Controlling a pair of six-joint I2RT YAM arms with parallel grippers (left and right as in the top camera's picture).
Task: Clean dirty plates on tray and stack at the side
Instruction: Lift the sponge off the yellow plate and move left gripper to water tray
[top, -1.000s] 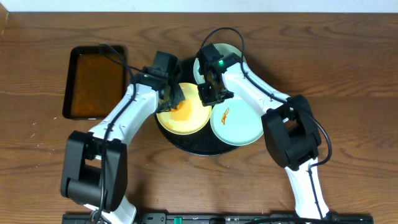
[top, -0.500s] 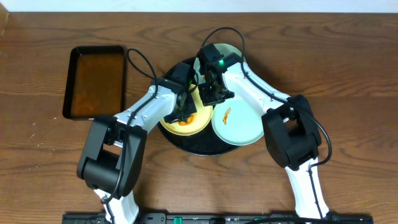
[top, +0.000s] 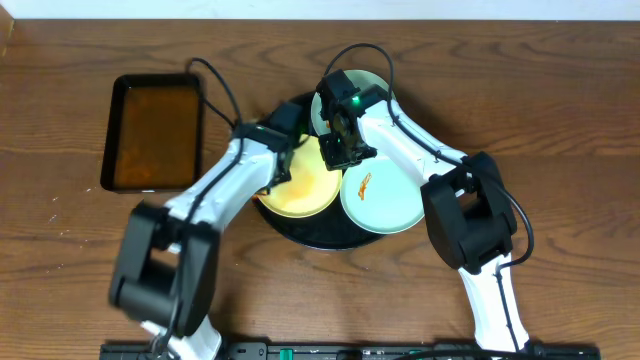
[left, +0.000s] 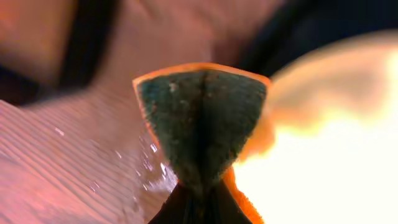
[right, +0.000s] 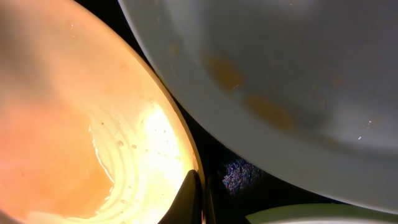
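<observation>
- Tray (top: 310, 238), round and black, is carrying the yellow plate (top: 305, 188) between the left hand (top: 277, 166) and the right hand (top: 338, 152), with a smeared mint plate (top: 385, 200) beside it.
- Left wrist: the left hand is clamping a green-orange sponge (left: 202, 124) at the yellow plate's edge.
- Right wrist: the right hand is pinching the yellow plate's rim, fingers together.

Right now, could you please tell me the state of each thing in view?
Yellow plate: on round tray, orange smear showing.
Front mint plate: orange smear, unwiped.
Back mint plate: faint orange marks.
Left claw: shut on sponge.
Sponge: folded double.
Right claw: shut on yellow plate's rim.
Rectangular tray: holds brownish liquid.
</observation>
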